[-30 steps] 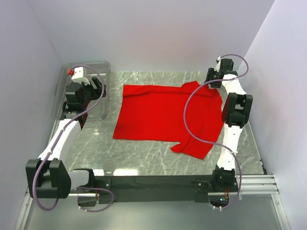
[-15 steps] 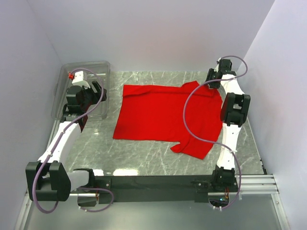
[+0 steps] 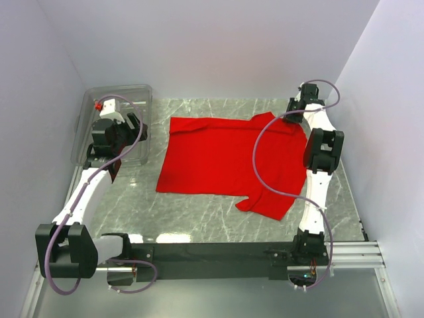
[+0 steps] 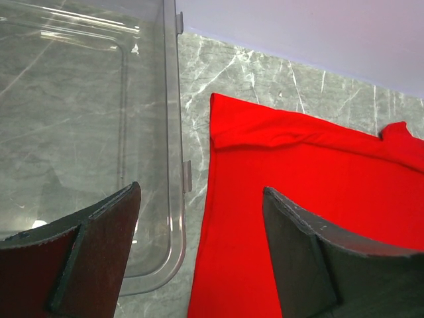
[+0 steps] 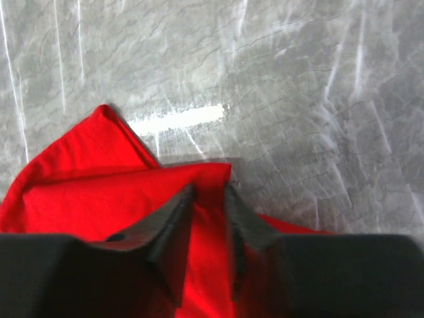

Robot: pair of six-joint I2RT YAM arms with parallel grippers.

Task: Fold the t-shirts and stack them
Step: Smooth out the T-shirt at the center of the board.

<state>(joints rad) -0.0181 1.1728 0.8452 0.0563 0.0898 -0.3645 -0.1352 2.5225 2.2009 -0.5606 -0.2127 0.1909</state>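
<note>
At the far right corner of the bench (image 3: 199, 222), my right gripper (image 5: 209, 193) had drawn its fingers in over the last second, from well apart to a narrow slit. Red cloth filled that slit, so it was pinched on a raised fold of the t-shirt (image 3: 218, 162) by the far right sleeve. The arm had also sunk slightly. The t-shirt itself had not shifted. It lay spread flat across the middle of the bench, one sleeve pointing to the near edge, its left edge near the clear bin (image 4: 173, 119) in the far left corner. My left gripper (image 4: 200, 193) had hardly moved and hung above the bin's right rim with its fingers wide apart, holding nothing. I read this as the start of the first fold: the grab looked made, but no cloth was lifted yet. With only a thin ridge caught, I judged it could slip once I pulled.
</note>
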